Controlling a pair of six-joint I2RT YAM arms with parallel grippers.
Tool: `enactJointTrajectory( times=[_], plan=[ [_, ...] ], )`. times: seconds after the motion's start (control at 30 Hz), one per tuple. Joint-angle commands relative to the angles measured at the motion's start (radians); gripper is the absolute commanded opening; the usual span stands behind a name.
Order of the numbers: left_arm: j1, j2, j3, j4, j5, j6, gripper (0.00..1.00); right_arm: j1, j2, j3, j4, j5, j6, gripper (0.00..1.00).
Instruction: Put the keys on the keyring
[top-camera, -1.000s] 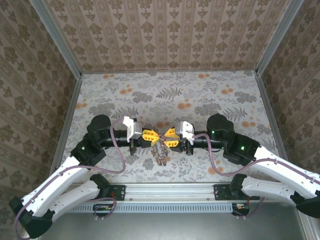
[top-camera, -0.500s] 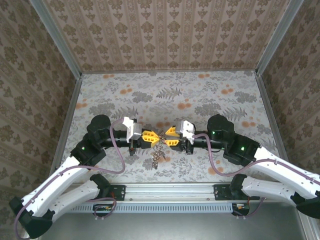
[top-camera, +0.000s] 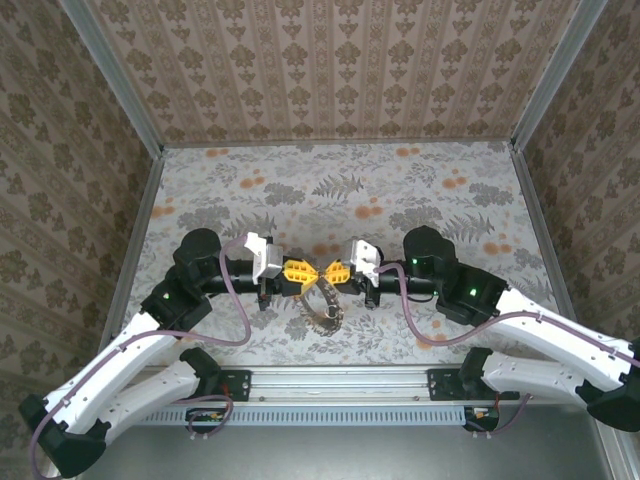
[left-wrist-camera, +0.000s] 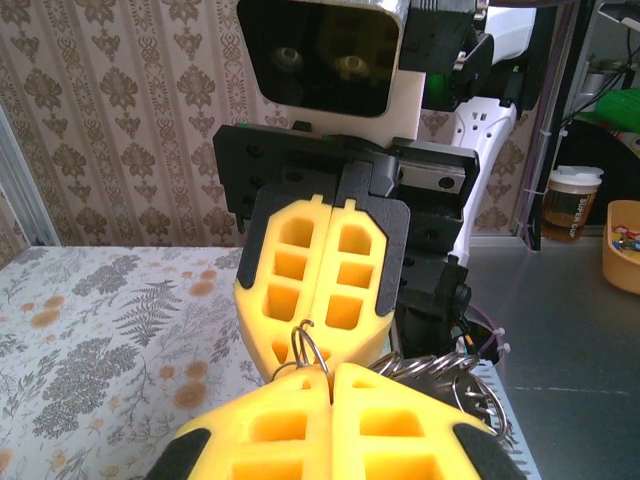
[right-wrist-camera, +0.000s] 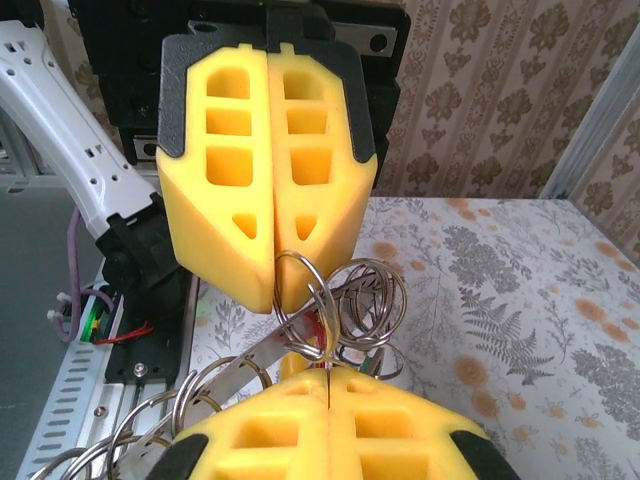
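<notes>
Keyring (top-camera: 322, 308) droops as a dark beaded loop just under the spot where the two arms meet nose to nose, above the near part of the flowered table (top-camera: 250, 190), sagging towards the arms' bases. The left gripper (top-camera: 308, 271) and right gripper (top-camera: 330, 271) face each other with their yellow tips almost touching, and I'd say that is the point of the pose: one arm steadies the metalwork while the other works a ring along it, lifted so the loop can swing free. From the right wrist, the left gripper's fingers (right-wrist-camera: 268, 170) are pressed flat together with a thin split ring (right-wrist-camera: 300, 300) pinched at their tip. The right gripper's own pads (right-wrist-camera: 330, 430) are likewise closed tight, and wire runs into their seam, though I cannot tell which piece they bite. A flat silver strip beside that seam I take for the keyring's own band, with a glint of red and green behind it. The coils trail off right beside the tips, not apart from them.
</notes>
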Motion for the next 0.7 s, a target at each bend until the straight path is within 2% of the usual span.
enactJointTrajectory(
  times=[0.0,0.27,0.47,0.53,0.67],
  plan=[
    [0.005,-0.016,0.001,0.077,0.047,-0.020,0.00,-0.005,0.017,0.019,-0.009,-0.031,0.001,0.00],
    [0.018,-0.032,-0.001,0.071,0.044,-0.021,0.00,-0.005,0.010,0.004,-0.009,-0.027,0.020,0.01],
    [0.032,-0.036,-0.021,0.078,0.028,-0.023,0.00,-0.007,-0.106,-0.002,-0.008,0.037,0.007,0.38],
    [0.036,-0.032,-0.024,0.088,0.036,-0.028,0.00,-0.010,-0.115,-0.001,-0.002,0.039,0.006,0.43],
    [0.037,-0.024,-0.012,0.086,0.050,-0.032,0.00,-0.011,-0.077,0.006,0.015,0.016,0.008,0.43]
  ],
)
